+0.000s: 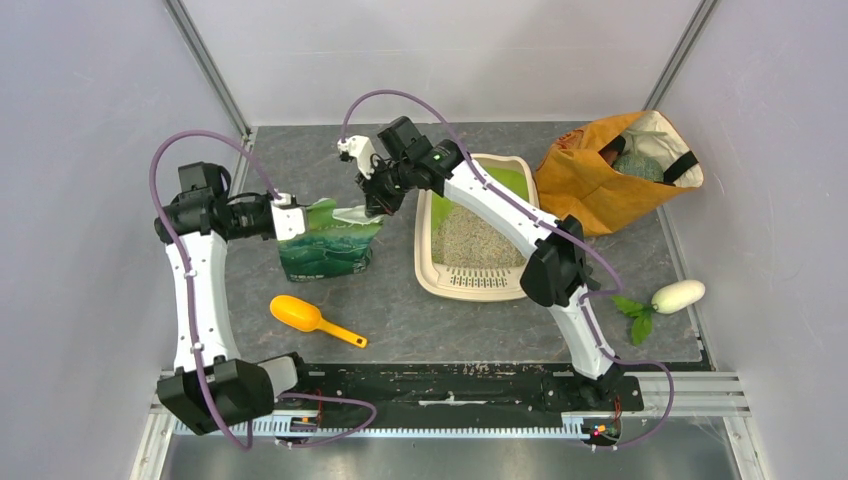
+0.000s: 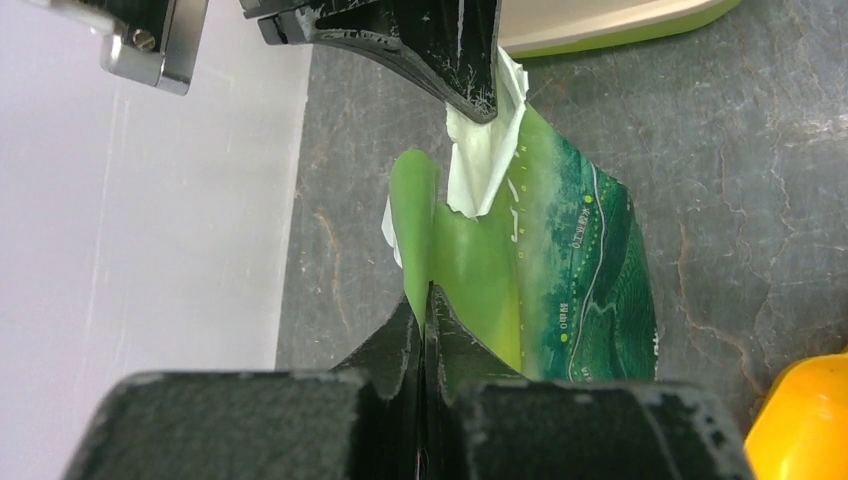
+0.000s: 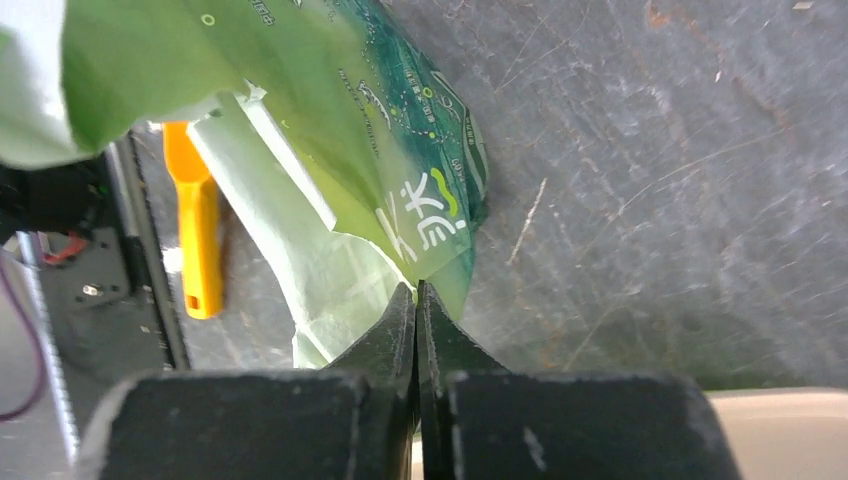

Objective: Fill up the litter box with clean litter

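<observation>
The litter box [image 1: 428, 262], beige-rimmed and lime-green inside, lies right of centre with its slotted grate at the near end. Pale grey-beige clean litter [image 1: 468, 237] covers most of its floor. A green printed bag [image 1: 330, 243] stands on the mat to its left. My left gripper [image 1: 300, 215] is shut on the bag's upper left edge [image 2: 428, 250]. My right gripper [image 1: 378, 208] is shut on the bag's upper right corner [image 3: 430, 240], beside the box's left rim. Its black fingers [image 2: 440, 50] show in the left wrist view. The bag's mouth is in view.
A yellow scoop [image 1: 305, 316] lies on the mat in front of the bag, also in the right wrist view [image 3: 195, 235]. An orange fabric bag [image 1: 615, 175] stands at the back right. A white vegetable [image 1: 677, 295] with green leaves [image 1: 634, 312] lies at the right edge.
</observation>
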Controlling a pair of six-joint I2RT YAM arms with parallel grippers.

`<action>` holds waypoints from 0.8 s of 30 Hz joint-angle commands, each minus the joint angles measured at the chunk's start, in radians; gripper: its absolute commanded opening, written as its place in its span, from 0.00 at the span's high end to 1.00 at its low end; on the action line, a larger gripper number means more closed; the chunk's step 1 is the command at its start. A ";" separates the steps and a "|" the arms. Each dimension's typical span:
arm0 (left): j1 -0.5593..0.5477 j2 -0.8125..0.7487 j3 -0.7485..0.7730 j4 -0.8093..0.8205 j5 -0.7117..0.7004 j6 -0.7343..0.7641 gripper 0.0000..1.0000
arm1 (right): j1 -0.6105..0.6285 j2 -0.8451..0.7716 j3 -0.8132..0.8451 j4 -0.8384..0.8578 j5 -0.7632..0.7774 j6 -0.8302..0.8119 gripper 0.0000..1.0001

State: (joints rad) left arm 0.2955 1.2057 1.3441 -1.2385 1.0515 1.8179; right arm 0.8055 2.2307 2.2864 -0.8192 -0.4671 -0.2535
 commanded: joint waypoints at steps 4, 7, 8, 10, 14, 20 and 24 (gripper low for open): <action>-0.002 -0.047 -0.029 0.075 0.140 -0.046 0.98 | -0.020 -0.016 0.110 0.075 -0.073 0.320 1.00; -0.004 -0.030 -0.007 0.073 0.163 -0.080 0.98 | -0.020 -0.043 0.091 0.182 -0.102 0.391 1.00; -0.005 -0.025 -0.002 0.074 0.171 -0.089 0.98 | -0.019 -0.044 0.087 0.203 -0.104 0.415 1.00; -0.015 -0.018 -0.003 0.074 0.176 -0.101 0.98 | -0.014 -0.025 0.093 0.227 -0.113 0.451 1.00; -0.064 -0.013 -0.049 0.072 0.121 -0.076 0.98 | -0.010 0.019 0.088 0.259 -0.134 0.534 1.00; -0.036 0.015 -0.056 0.252 0.091 -0.502 0.72 | -0.022 0.001 0.046 0.267 -0.127 0.548 1.00; 0.105 -0.024 -0.103 0.375 0.189 -0.709 0.30 | -0.043 -0.018 0.024 0.249 -0.111 0.519 1.00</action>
State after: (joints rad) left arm 0.2947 1.2171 1.2724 -1.0470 1.1267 1.4368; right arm 0.7738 2.2623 2.3127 -0.6449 -0.5282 0.2478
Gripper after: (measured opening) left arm 0.547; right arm 0.007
